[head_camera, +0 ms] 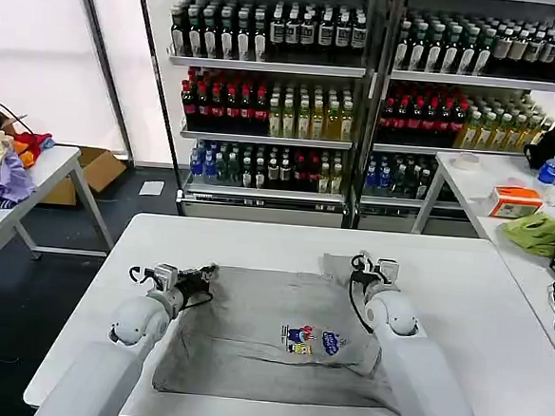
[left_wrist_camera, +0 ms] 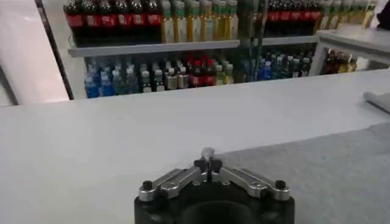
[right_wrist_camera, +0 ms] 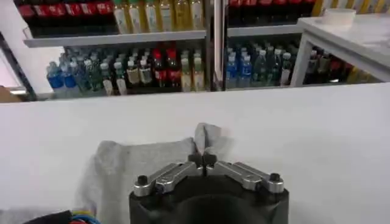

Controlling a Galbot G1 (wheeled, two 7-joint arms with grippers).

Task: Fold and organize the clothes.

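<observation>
A big soft grey T-shirt [head_camera: 268, 336] with a small colourful picture [head_camera: 311, 341] on its chest lies spread out on the white table [head_camera: 463, 278], near the front edge. The left hand [head_camera: 199, 277] is at the shirt's far left corner. In the left wrist view its two fingers [left_wrist_camera: 209, 159] are pressed together, just by the edge of the grey cloth [left_wrist_camera: 329, 176]; I cannot tell if any cloth is caught between them. The right hand [head_camera: 373, 265] is at the shirt's far right corner. Its fingers [right_wrist_camera: 204, 161] are pinched tight on a raised bit of the grey cloth [right_wrist_camera: 207, 135]. Behind the table stand shelves of drink bottles [head_camera: 362, 90].
</observation>
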